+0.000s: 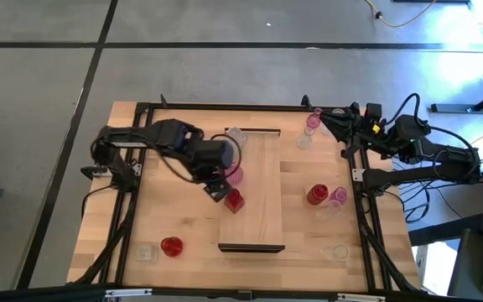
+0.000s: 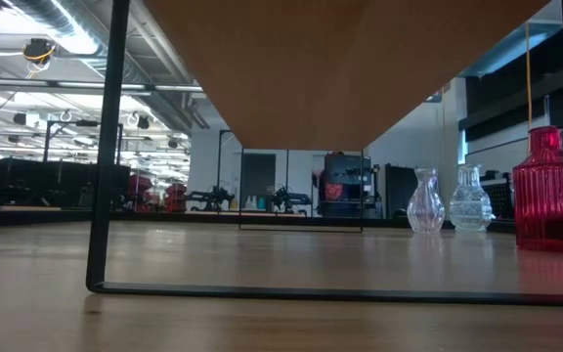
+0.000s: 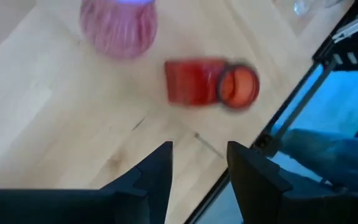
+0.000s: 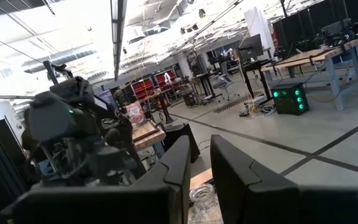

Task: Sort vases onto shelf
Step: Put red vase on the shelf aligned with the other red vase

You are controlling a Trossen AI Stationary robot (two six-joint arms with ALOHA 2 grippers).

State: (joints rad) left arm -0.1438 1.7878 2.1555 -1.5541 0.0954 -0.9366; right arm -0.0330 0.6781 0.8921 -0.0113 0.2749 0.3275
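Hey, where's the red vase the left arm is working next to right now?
In the high view the red vase sits on the shelf's left edge, beside a pink vase.

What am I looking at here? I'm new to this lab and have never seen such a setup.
Two dark robot arms work at a wooden table. One picture looks straight down, one sits at table height, and one camera rides on each wrist. Small glass vases stand around a light-wood shelf. The left gripper, open and empty, hovers over the shelf above a red vase standing upright beside a pink vase. The right gripper waits at the table's far right corner, holding nothing.
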